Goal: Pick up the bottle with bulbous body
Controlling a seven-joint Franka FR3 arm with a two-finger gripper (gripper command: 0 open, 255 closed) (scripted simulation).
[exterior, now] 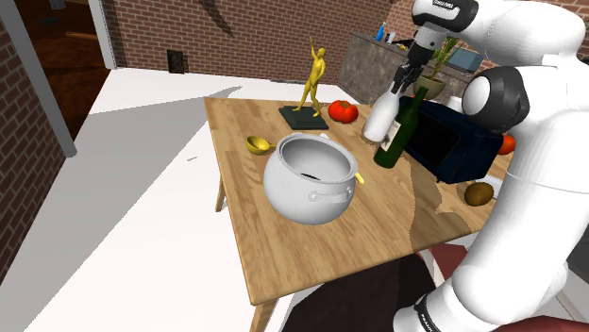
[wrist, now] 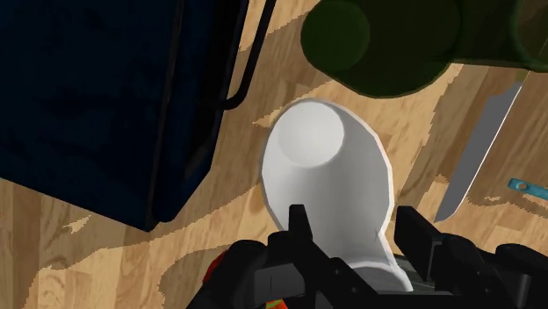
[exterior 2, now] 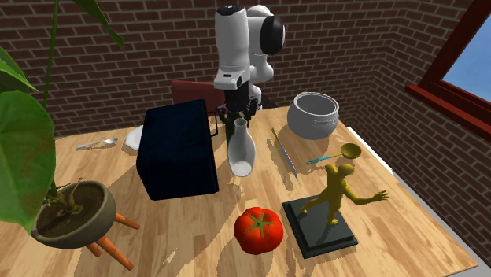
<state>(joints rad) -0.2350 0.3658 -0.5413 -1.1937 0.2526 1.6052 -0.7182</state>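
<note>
- White bottle (exterior: 380, 120) with a round body and a narrow neck is on the wooden table (exterior: 283, 245) in the shoulder view. It stands just beside a dark green bottle (exterior: 401, 132), in front of a dark blue box (exterior: 453, 141).
- The black gripper (exterior: 404, 83) comes from above onto the neck of the white bottle.
- Near the table's middle stands a grey pot (exterior: 310, 179) with two handles. Its mouth is open and the inside looks dark at the bottom. A yellow ladle (exterior: 257, 144) lies near it, with its bowl turned up.
- In the second exterior view the white bottle (exterior 2: 241, 153) stands upright on the table, just beside the dark blue box (exterior 2: 179, 149). The gripper (exterior 2: 239, 114) is at the top of its neck.
- A knife (exterior 2: 285, 153) lies between the bottle and the grey pot (exterior 2: 313, 122).
- At this view's left, a brown plant pot (exterior 2: 75, 224) holds a plant (exterior 2: 23, 157) with large green leaves.
- A tomato (exterior 2: 258, 228) and a golden figurine (exterior 2: 334, 193) are at the near side.
- In the wrist view the two fingers (wrist: 299, 230) are closed partway, and the neck of the white bottle (wrist: 329, 176) is between them, not yet clasped.
- The green bottle (wrist: 386, 44) is just beyond the white one.
</note>
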